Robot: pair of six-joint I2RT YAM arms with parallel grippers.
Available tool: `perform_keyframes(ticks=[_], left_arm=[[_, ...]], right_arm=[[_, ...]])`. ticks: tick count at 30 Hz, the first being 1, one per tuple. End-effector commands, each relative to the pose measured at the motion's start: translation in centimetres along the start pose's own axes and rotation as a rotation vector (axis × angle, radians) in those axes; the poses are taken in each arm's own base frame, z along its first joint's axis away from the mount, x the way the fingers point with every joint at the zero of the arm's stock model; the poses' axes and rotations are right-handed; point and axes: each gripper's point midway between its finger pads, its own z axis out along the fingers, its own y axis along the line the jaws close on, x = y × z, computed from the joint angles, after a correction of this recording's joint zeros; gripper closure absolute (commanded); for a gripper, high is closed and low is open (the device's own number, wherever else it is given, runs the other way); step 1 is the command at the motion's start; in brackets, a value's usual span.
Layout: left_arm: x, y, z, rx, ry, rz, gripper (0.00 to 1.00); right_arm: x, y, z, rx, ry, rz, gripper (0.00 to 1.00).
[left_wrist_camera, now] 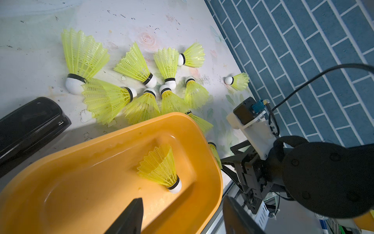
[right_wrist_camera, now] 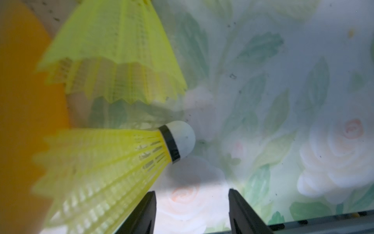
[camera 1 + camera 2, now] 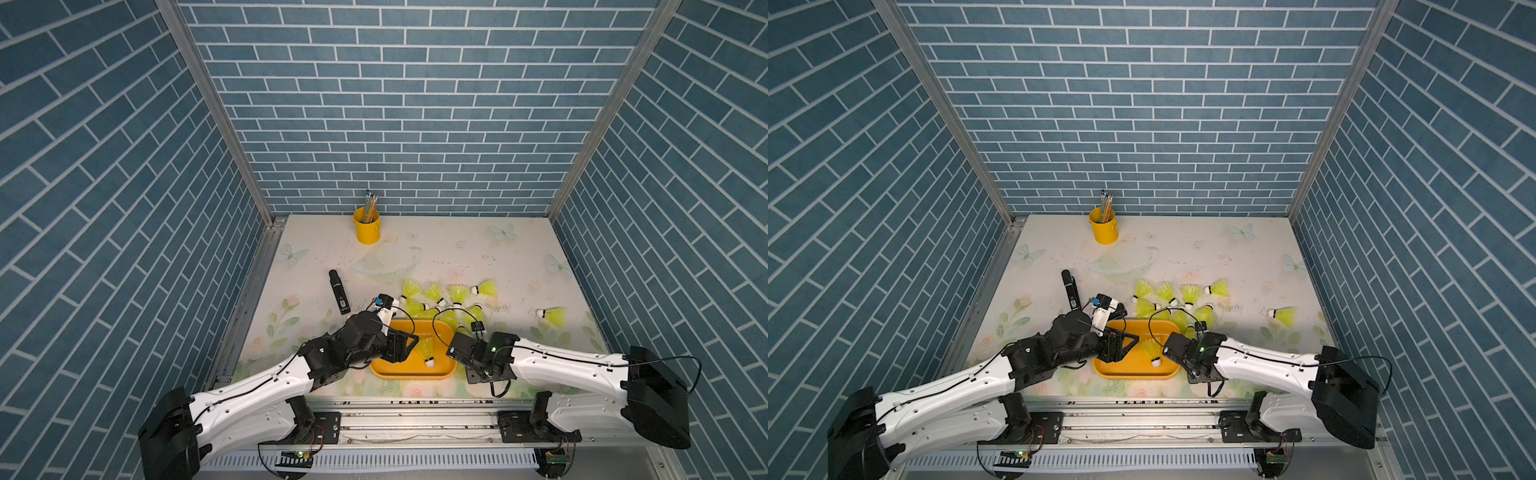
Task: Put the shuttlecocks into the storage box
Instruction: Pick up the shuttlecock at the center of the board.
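One shuttlecock (image 1: 159, 169) is seen inside the storage box (image 1: 101, 142), ahead of the left gripper (image 1: 182, 199) (jaws parted, empty). Another shuttlecock (image 2: 113, 162) is seen beside the right gripper (image 2: 191, 191), likewise parted and empty. The label on the black tube (image 3: 338, 291) cannot be read.

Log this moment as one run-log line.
storage box: one shuttlecock inside | other shuttlecocks: on table | left gripper: open, empty, over box | right gripper: open, empty, beside box
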Motion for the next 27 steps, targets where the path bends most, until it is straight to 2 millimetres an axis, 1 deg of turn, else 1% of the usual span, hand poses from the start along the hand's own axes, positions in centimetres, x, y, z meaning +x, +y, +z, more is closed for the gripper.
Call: perform_keyframes(ticks=[1, 4, 6, 10, 17, 22, 24, 27], left_arm=[[-0.2, -0.1, -0.1, 0.006, -0.018, 0.003, 0.32], [-0.2, -0.2, -0.1, 0.008, -0.02, 0.002, 0.32], [-0.3, -0.2, -0.2, 0.009, -0.021, 0.002, 0.32], [-0.5, -0.4, -0.3, 0.014, -0.03, -0.003, 0.32], [-0.6, -0.4, -0.3, 0.01, -0.031, -0.001, 0.31], [-0.7, -0.2, 0.0, 0.0, -0.035, -0.018, 0.31], [-0.8, -0.2, 0.3, 0.003, -0.037, -0.036, 0.31], [-1.0, -0.4, 1.0, 0.005, -0.038, -0.058, 0.31]], right_arm=[[-0.4, 0.7, 0.8, -0.015, -0.025, -0.033, 0.35], [-0.6, 0.4, 1.5, 0.0, -0.029, -0.019, 0.32], [-1.2, 0.0, 1.7, 0.007, -0.04, 0.006, 0.32], [-2.8, -0.7, 1.9, 0.02, -0.062, 0.035, 0.31], [-5.0, -1.0, 3.1, 0.026, -0.068, 0.031, 0.31], [-7.2, -0.5, 3.0, -0.01, -0.108, 0.016, 0.32], [-7.8, 0.4, 2.9, -0.052, -0.116, -0.021, 0.32], [-8.1, 1.2, 2.9, -0.095, -0.107, -0.06, 0.32]])
